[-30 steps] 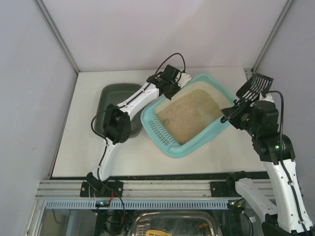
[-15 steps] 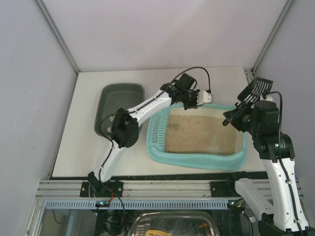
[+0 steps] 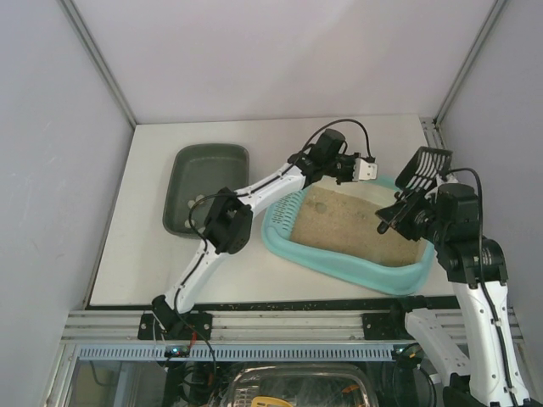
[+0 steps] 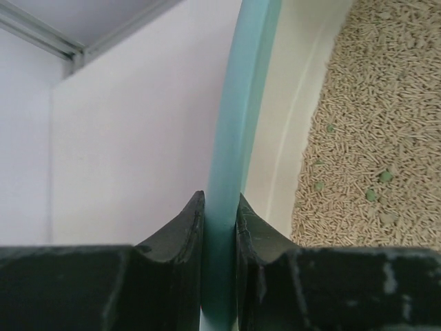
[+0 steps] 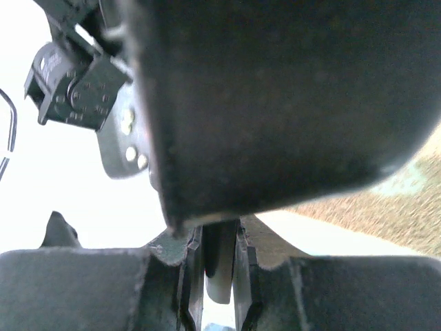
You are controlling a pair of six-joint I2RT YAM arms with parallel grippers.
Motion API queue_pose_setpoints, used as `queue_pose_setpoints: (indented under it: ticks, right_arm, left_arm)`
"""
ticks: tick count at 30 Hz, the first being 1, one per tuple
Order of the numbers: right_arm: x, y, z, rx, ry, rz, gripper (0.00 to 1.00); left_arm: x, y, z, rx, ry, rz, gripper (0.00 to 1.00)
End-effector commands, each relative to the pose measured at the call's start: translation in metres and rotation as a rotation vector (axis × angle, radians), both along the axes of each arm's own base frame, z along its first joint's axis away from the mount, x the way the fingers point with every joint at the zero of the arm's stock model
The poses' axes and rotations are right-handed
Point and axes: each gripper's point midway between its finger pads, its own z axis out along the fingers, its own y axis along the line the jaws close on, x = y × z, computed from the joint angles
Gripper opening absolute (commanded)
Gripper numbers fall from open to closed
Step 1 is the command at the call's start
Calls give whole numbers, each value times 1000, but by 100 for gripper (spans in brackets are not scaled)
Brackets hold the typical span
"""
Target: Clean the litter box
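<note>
The turquoise litter box (image 3: 339,267) lies right of centre, its slotted grille (image 3: 284,214) at the left end and tan litter (image 3: 356,225) inside. My left gripper (image 3: 376,175) is shut on its far rim; in the left wrist view the rim (image 4: 241,103) runs between the closed fingers of that gripper (image 4: 220,214), with litter (image 4: 365,138) to the right. My right gripper (image 3: 407,208) is shut on the handle of a black slotted scoop (image 3: 424,168), held above the box's right end. In the right wrist view the scoop's dark underside (image 5: 275,89) fills the frame above the gripper (image 5: 219,241).
A dark grey-green plain tray (image 3: 204,161) sits at the left of the table with a few pale lumps (image 3: 192,203) inside. White walls close in the table on three sides. The left arm's elbow (image 3: 226,229) hangs over the table beside the box's grille end.
The left gripper has swung right with the rim in it, turning the litter box from a diagonal to lying across the right side. The right arm and scoop shifted slightly left.
</note>
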Motion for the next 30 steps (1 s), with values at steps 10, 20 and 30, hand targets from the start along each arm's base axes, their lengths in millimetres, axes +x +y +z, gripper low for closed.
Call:
queue_pose_setpoints:
  ticks: [10, 20, 30]
  right_arm:
    - [17, 54, -49, 350, 211, 144, 0]
    - [35, 76, -36, 677, 518, 115, 0]
    - [25, 99, -30, 905, 884, -68, 0]
  left_arm:
    - [62, 25, 114, -262, -183, 213, 34]
    - [55, 92, 170, -281, 14, 462, 100]
    - [107, 182, 164, -460, 433, 874, 100]
